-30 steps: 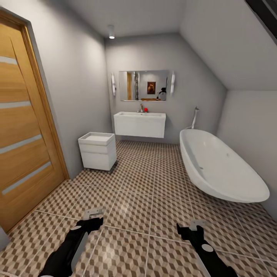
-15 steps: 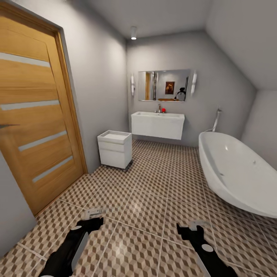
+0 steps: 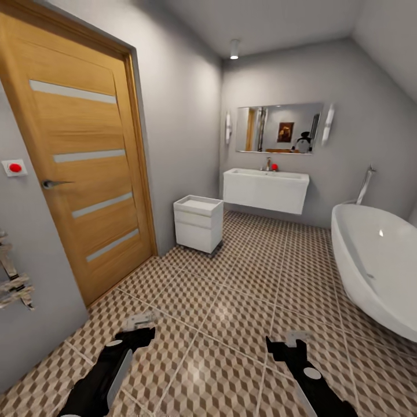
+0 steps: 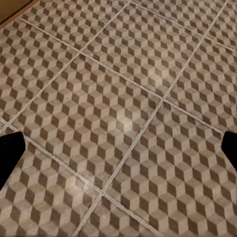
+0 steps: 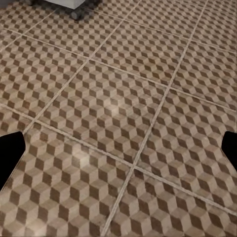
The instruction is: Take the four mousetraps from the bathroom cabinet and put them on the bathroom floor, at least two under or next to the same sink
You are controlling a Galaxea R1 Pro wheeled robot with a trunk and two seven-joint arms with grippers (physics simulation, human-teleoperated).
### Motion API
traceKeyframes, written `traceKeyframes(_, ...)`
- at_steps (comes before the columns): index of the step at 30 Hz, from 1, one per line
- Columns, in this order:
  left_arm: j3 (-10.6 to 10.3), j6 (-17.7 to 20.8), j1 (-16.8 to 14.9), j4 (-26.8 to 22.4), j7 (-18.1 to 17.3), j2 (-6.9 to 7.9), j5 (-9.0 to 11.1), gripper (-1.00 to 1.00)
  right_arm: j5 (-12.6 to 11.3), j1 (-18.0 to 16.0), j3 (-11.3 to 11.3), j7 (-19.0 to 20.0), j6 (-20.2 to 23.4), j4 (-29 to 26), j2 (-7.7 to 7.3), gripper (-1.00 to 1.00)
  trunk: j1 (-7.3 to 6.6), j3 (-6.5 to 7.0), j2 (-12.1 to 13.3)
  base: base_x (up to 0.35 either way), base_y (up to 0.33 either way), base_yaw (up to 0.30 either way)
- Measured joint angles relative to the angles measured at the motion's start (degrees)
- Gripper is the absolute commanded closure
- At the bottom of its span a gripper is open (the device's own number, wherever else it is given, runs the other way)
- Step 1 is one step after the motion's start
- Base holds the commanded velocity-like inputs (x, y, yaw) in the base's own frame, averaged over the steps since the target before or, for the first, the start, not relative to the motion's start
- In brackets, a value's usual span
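Nothing is placed yet: the bathroom floor (image 3: 243, 301) around the sink (image 3: 265, 189) lies bare of traps. Both the left gripper (image 3: 141, 325) and right gripper (image 3: 288, 341) hang spread wide and hold nothing; fetching comes first.

Left gripper (image 3: 141, 322) and right gripper (image 3: 293, 337) forward, low, apparently open, empty

head high, wrists low, sharing bathroom floor (image 3: 243, 301)
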Motion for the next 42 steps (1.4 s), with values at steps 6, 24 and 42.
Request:
traceKeyframes(6, 0.0, -0.1, 0.0, 0.0, 0.0, 0.06, 0.0, -1.0, 0.0, 0.0, 0.0, 0.0, 0.0, 0.0, 0.0, -1.0, 0.0, 0.0, 0.0, 0.0, 0.0, 0.3)
traceKeyframes(24, 0.2, -0.2, 0.0, 0.0, 0.0, 0.32, 0.0, -1.0, 0.0, 0.0, 0.0, 0.0, 0.0, 0.0, 0.0, -1.0, 0.0, 0.0, 0.0, 0.0, 0.0, 0.3)
traceKeyframes(42, 0.2, -0.3, 0.0, 0.1, 0.0, 0.33, 0.0, -1.0, 0.0, 0.0, 0.0, 0.0, 0.0, 0.0, 0.0, -1.0, 0.0, 0.0, 0.0, 0.0, 0.0, 0.3)
